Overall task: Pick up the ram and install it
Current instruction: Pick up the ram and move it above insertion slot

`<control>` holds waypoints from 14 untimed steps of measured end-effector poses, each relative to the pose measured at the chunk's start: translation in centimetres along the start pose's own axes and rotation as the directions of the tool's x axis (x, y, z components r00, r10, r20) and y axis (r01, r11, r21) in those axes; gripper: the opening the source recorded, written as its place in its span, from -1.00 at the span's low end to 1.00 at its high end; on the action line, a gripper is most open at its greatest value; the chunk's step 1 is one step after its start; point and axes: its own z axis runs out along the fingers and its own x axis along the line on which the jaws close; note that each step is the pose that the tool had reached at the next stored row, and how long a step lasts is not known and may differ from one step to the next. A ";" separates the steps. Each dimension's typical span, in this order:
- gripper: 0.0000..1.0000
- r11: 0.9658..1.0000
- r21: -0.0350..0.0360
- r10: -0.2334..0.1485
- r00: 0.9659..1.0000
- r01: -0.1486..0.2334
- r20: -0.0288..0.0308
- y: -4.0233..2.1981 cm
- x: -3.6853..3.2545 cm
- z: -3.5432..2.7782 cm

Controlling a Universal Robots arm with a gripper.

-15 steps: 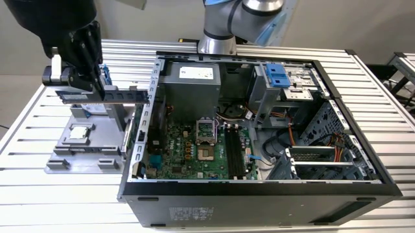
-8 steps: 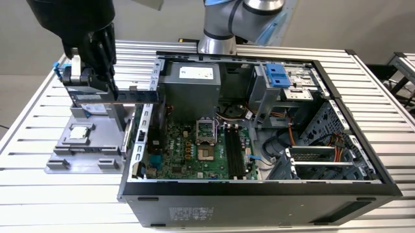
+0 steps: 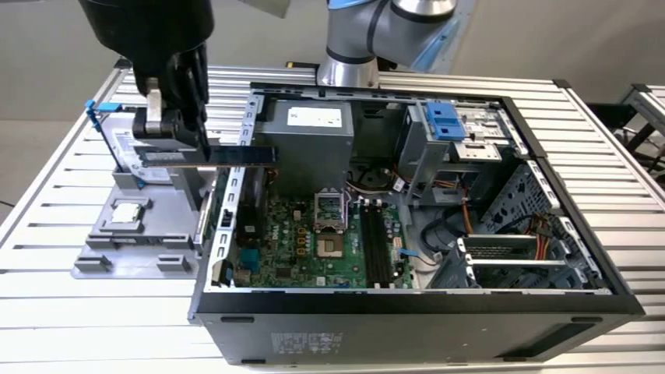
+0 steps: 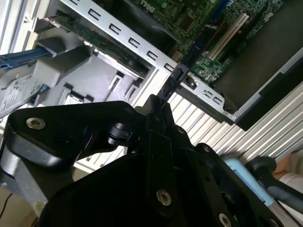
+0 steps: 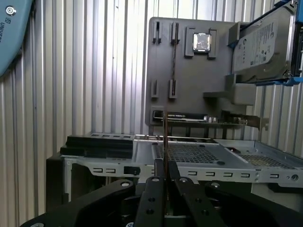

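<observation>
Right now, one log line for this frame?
state: ram lifted, not installed | tool: shut on ram | location: by case wall nearest tray

Long narrow ram (image 3: pixel 244 156), level, on edge, clamped near its middle in pincer (image 3: pixel 174 149), above case wall (image 3: pixel 226 204)

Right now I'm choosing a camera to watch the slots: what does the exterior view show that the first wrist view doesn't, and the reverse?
Exterior view adds: the motherboard with its long black slots inside the open case, and the ram side-on, held level.
First wrist view adds: the ram edge-on, a thin line rising from between the fingers.
Both share: the gripper shut on the ram, and the grey tray with the chip and hard drive.
</observation>
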 end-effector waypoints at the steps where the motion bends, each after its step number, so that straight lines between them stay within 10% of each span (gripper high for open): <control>1: -1.00 1.000 0.000 0.000 1.000 0.000 0.000 -0.25 0.01 0.00; 14: -1.00 1.000 0.000 0.000 1.000 0.000 0.000 -3.29 0.09 -0.02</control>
